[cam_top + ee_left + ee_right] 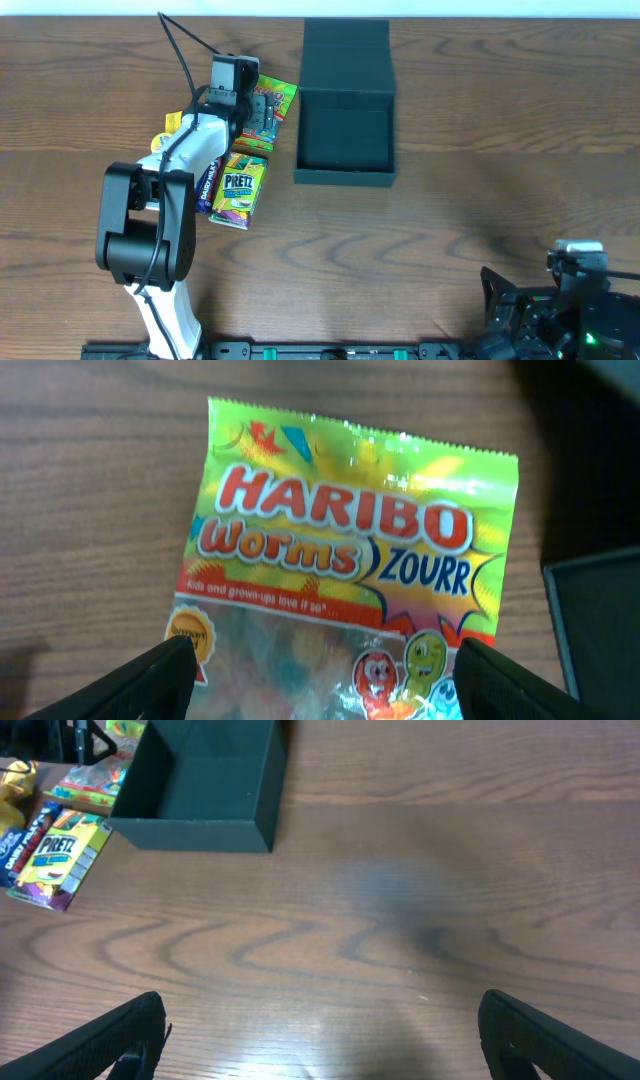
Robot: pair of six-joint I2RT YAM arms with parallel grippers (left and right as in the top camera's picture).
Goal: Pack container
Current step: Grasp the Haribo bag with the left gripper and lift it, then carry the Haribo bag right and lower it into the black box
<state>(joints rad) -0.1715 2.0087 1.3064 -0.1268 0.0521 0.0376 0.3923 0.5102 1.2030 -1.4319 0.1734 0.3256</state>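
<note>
Left wrist view alone shows left gripper (pixel 325 650) spread over the candy packet (pixel 350 540); overhead shows open container (pixel 343 177); right gripper (pixel 320 1005) released.

Black container (pixel 345 140) — open, flap back

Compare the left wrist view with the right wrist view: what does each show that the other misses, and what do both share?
Only the left wrist view: the Haribo Worms bag with its lettering close up, lying flat between the open fingers of the left gripper. Only the right wrist view: the Pretz box, the open inside of the container, and the right gripper open above the table. Both: the wooden table and part of the black container.
</note>
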